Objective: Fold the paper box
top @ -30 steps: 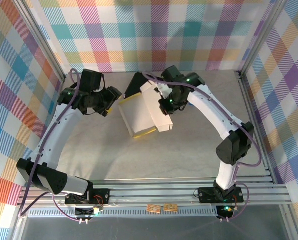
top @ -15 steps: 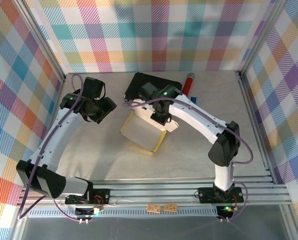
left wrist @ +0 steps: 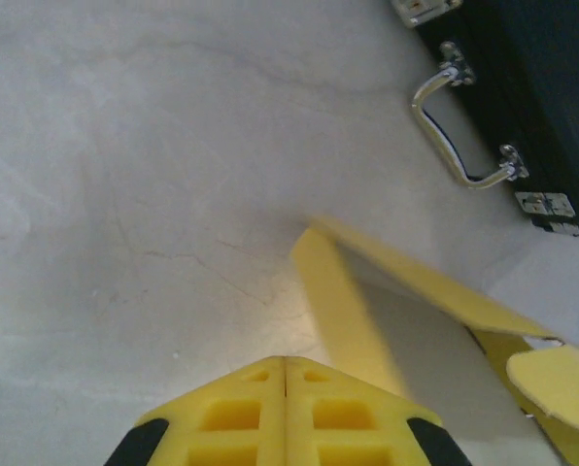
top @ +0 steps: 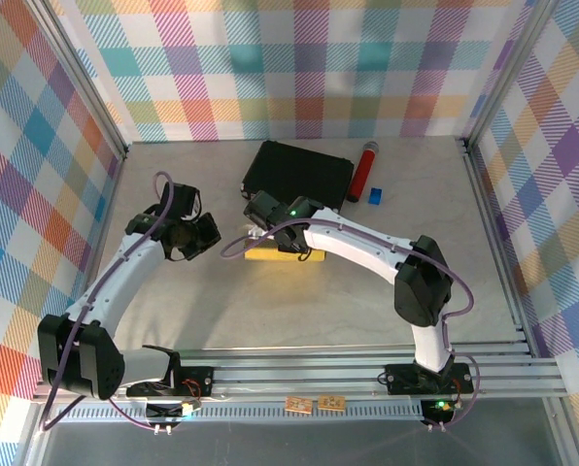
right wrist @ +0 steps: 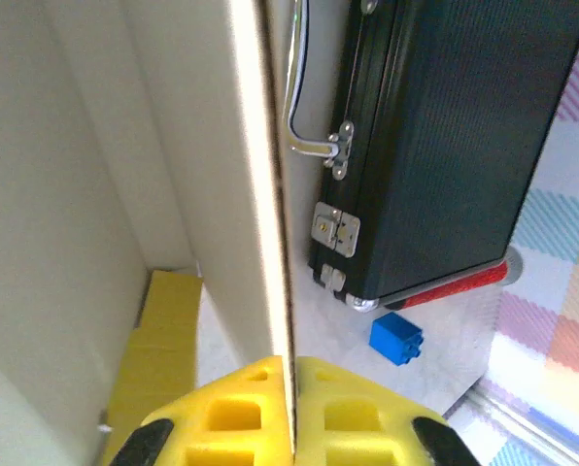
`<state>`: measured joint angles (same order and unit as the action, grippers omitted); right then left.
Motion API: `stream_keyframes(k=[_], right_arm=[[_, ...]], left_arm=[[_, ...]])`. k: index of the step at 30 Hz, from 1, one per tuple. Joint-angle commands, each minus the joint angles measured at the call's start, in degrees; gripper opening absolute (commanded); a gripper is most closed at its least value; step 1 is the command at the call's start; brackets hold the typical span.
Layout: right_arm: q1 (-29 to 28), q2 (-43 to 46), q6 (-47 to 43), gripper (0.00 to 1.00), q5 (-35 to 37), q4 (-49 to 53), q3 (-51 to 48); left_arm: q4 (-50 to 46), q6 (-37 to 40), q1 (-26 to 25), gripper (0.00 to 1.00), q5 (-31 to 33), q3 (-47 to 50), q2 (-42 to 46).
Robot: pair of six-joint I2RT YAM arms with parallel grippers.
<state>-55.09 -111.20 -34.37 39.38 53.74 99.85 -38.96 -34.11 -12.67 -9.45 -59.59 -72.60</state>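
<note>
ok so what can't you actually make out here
paper box, top external: the right arm covers most of it, so how far it is folded is hidden.
paper box, left wrist: cut off at the right and bottom edges.
red cylinder, right wrist: mostly behind the black case; cannot tell what it is.
right gripper: how deep the panel sits between its fingers is hidden.

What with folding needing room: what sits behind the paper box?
Behind the paper box lies the black case, handle side facing it; right of that, a red cylinder and blue block. From above, the right arm hides part of the box.
</note>
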Motion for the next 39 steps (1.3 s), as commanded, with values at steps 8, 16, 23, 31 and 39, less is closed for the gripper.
stream_keyframes(k=[8,16,23,31,39], right_arm=[[0.1,2.7,-1.6,0.00,-3.8,-0.7,1.2],[0.7,4.3,-0.8,0.00,-8.0,1.4,0.5],[1.1,5.9,-0.7,0.00,-10.2,2.4,-0.8],[1.3,8.1,-1.1,0.00,-11.3,3.0,-3.2],[1.5,8.9,-1.2,0.00,-11.0,2.9,-4.8]], left_arm=[[12.3,18.8,0.9,0.16,-9.4,1.0,0.8],[13.3,36.4,0.8,0.30,-14.4,4.6,3.9],[17.5,45.8,0.8,0.38,-13.1,7.6,6.5],[18.6,54.2,0.8,0.42,-16.6,9.2,6.3],[29.1,35.8,6.9,0.61,-19.0,7.5,4.7]])
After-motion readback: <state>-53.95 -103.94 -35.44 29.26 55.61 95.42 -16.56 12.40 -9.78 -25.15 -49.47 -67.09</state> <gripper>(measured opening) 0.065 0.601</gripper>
